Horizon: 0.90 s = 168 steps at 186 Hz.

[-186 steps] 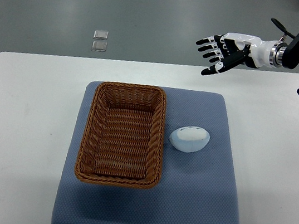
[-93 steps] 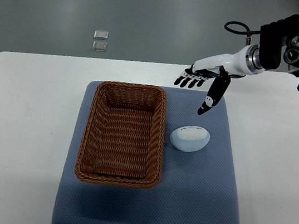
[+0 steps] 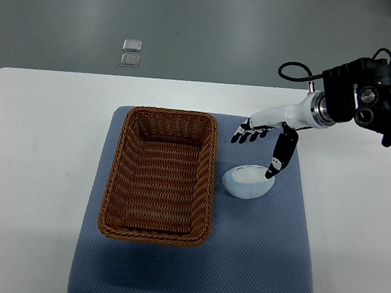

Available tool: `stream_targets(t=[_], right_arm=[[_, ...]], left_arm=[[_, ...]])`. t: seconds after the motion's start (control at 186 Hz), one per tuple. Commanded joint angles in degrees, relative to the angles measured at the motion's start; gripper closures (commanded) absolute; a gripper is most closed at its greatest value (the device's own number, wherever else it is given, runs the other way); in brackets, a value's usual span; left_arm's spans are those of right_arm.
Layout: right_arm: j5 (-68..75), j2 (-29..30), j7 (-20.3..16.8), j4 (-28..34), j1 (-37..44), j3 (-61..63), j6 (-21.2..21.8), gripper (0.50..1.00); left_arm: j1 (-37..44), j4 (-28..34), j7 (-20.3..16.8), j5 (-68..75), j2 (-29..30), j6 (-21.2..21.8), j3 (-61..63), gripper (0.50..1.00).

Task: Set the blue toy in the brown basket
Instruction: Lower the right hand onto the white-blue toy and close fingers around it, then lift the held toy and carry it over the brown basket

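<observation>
The blue toy (image 3: 247,181) lies on the blue mat (image 3: 251,265), just right of the brown basket (image 3: 162,175). The right hand (image 3: 263,143) hangs over it, fingers spread, thumb at its edge, holding nothing.

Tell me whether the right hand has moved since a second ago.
Yes. The right hand has come down and toward the near-left, from beyond the table's far edge to just above the blue toy on the blue mat.

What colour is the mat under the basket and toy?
The mat is blue with a fine dotted texture, best seen in the top view.
</observation>
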Motion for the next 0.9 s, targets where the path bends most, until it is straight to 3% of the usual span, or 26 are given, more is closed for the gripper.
stream_targets(t=[0.0, 0.65, 0.897], right_arm=[[-0.3, 0.5, 0.0, -0.2, -1.5, 0.0, -1.4, 0.591], [-1.1, 1.7, -0.2, -1.4, -6.6, 0.1, -5.7, 0.599], [-1.2, 1.8, -0.3, -2.2, -8.1, 0.2, -6.4, 0.654]], left_arm=[[0.0, -0.1, -0.1, 0.0, 0.0, 0.0, 0.1, 0.5], [0.1, 0.3, 0.0, 0.0, 0.0, 0.5, 0.1, 0.5], [0.2, 0.3, 0.0, 0.0, 0.0, 0.5, 0.2, 0.5]])
